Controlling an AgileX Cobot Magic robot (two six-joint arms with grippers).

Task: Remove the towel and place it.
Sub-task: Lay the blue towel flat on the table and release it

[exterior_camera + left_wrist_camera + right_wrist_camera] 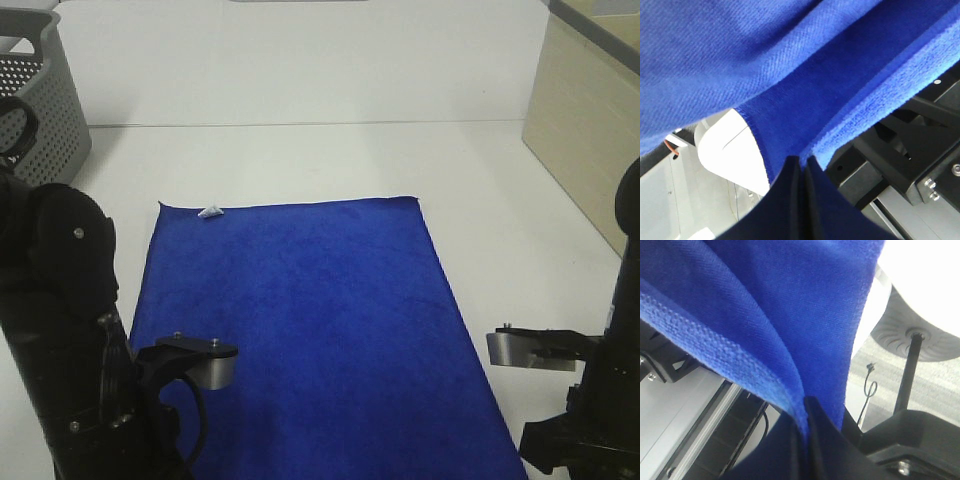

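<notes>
Although the left gripper (804,167) and right gripper (806,407) are each clamped on the near edge of the towel (300,320), it lies mostly spread on the table (300,160), right of the basket (45,110). By my judgement, only letting go is not yet done.

The black jointed left arm (60,330) stands low at the near left of the high view; the black right arm (605,400) stands at the near right. The dark left gripper (803,165) is pinched tight on the royal-blue plush towel (790,60); the dark right gripper (805,407) clamps it likewise.
</notes>
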